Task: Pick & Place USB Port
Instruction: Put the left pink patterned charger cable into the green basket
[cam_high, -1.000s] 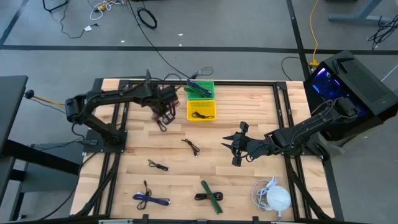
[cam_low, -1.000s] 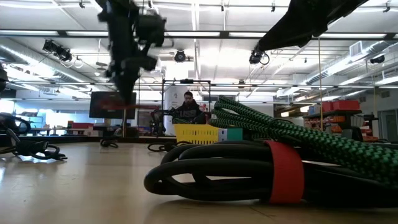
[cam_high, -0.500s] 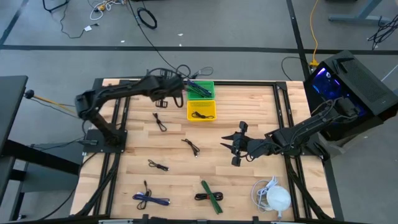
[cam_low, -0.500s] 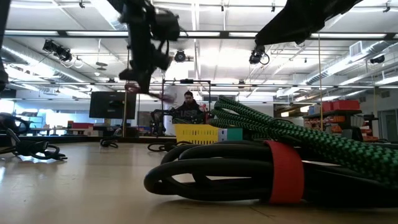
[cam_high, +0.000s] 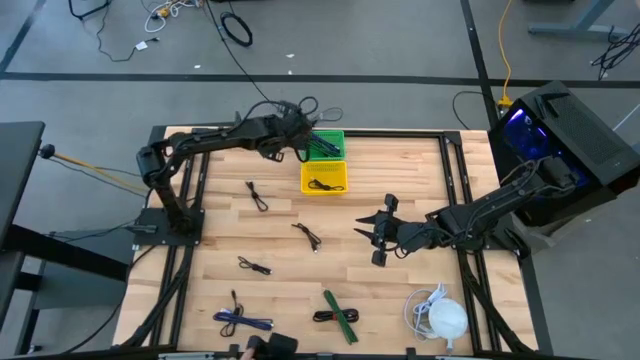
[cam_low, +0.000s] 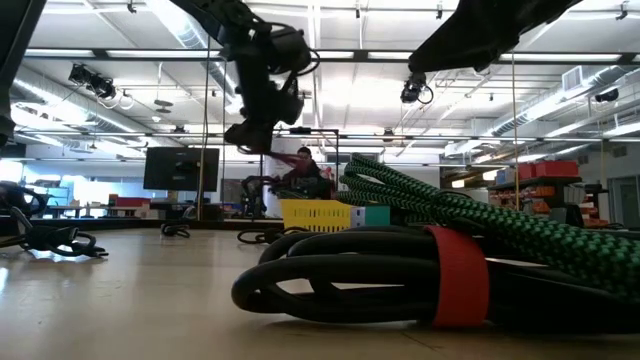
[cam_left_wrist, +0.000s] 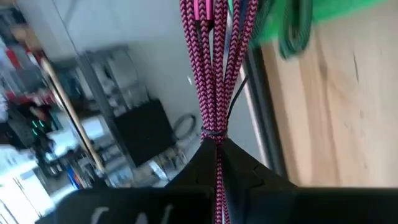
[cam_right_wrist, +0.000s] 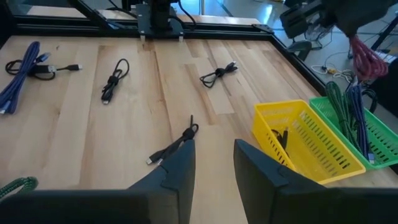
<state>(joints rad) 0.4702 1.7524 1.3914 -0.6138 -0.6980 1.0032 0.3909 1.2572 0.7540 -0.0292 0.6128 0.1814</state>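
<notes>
The left hand (cam_high: 292, 133) is clenched on a pink braided cable (cam_left_wrist: 211, 74), holding it raised just beside the green basket (cam_high: 330, 141) at the desk's (cam_high: 420, 180) far edge. The right hand (cam_high: 372, 237) hangs released above mid-desk, well apart from the yellow basket (cam_high: 324, 178).

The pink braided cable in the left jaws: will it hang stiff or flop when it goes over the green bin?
Likely floppy: the pink braided cable is pinched at one tie point in the left gripper, with its strands hanging free. It looks light, so it may swing. Loose ends could snag the green bin rim or the cables already inside.
</notes>
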